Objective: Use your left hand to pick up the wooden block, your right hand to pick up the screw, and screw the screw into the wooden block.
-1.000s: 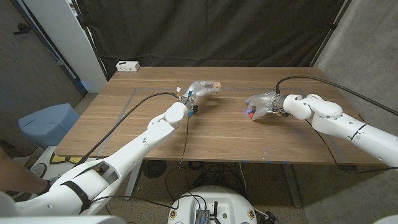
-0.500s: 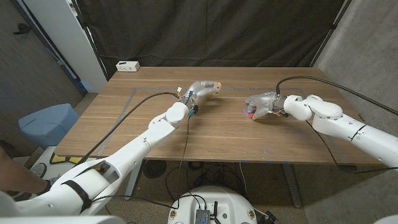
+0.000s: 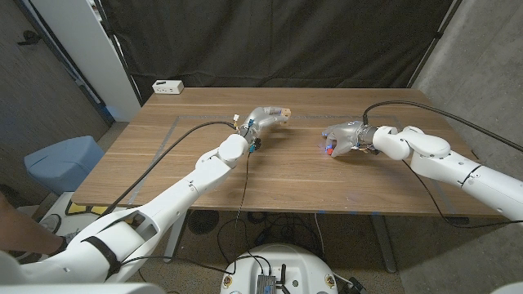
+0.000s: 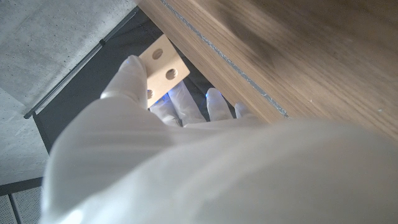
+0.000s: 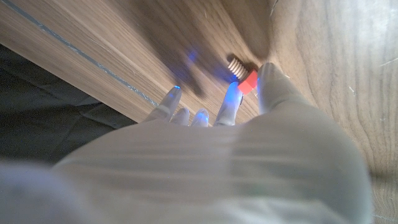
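My left hand [image 3: 265, 117] grips the wooden block [image 4: 163, 68], holes exposed for threading. Well right of the block, my right hand [image 3: 343, 137] pinches the screw [image 5: 244, 76] by its red head, thread free.

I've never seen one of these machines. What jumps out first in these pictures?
Two long white arms reach over a wooden table. The left hand holds a pale wooden block with round holes, raised near the table's middle. Across from it, the right hand pinches a screw with a bright red head, close to the tabletop.
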Robot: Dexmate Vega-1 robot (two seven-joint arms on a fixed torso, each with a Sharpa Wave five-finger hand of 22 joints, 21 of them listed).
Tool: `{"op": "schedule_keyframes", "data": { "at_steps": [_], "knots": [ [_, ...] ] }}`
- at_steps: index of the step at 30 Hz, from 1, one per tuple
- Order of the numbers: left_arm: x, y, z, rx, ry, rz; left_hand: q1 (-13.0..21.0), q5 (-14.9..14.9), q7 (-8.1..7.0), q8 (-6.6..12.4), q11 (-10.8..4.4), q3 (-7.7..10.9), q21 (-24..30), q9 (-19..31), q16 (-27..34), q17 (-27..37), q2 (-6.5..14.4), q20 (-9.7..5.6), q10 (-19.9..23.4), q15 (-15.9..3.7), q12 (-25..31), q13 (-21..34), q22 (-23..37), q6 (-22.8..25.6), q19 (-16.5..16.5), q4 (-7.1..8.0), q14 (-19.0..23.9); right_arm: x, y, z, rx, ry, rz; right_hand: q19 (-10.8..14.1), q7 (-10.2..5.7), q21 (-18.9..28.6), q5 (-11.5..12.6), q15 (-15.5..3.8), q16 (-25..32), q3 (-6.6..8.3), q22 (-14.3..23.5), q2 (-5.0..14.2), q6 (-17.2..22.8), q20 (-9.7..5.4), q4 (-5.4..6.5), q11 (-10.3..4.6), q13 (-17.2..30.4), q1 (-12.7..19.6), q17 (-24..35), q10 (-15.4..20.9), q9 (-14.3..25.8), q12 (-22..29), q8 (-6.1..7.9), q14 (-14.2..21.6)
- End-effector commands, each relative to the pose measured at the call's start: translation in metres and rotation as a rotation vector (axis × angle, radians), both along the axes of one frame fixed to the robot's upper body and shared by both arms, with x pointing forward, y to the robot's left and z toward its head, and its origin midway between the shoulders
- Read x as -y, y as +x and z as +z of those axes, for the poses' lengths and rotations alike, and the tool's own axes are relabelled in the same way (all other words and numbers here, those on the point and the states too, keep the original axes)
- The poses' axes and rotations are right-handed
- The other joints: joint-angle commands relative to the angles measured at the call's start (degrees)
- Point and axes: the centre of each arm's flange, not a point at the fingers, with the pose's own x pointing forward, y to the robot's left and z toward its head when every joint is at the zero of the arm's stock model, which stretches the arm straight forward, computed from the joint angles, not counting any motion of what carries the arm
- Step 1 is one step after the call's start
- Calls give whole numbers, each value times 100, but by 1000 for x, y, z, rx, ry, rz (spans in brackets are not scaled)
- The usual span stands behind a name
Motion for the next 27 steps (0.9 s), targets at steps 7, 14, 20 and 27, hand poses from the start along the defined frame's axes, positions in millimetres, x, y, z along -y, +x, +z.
{"op": "schedule_keyframes", "data": {
  "at_steps": [7,14,20,27],
  "knots": [
    [1,-3,-3,-1,0,-2,5,36,17,31,-1,12,29,26,38,0,56,5,43,-442,-29,18,34,36,-5,26,33,-2,-1,-1,22,5,9,107,12,13,17,-364,47,74,19,20,180,-338,3,-33,9,98,10,133,37,24,107,112],
    [1,-2,-3,-4,2,-3,3,40,17,27,0,9,30,26,38,-1,71,12,41,-444,-40,22,34,33,-6,25,35,-2,-2,-2,27,7,8,142,48,5,13,-385,48,87,19,20,348,-349,12,-10,8,113,14,201,58,24,207,153],
    [1,-2,-3,-3,3,-7,-3,44,19,26,1,5,30,27,38,-1,87,21,44,-439,-47,26,35,35,-6,28,35,-3,-2,-1,32,10,9,187,54,7,11,-405,48,96,19,21,447,-372,18,-37,8,124,16,271,73,33,270,180],
    [0,0,-4,-9,2,-6,-7,46,25,27,1,0,32,27,39,-2,99,17,45,-437,-55,31,35,42,-2,27,39,-3,0,-1,33,12,11,244,75,12,10,-454,58,111,19,27,523,-397,20,-65,7,143,19,322,89,31,326,236]
  ]
}}
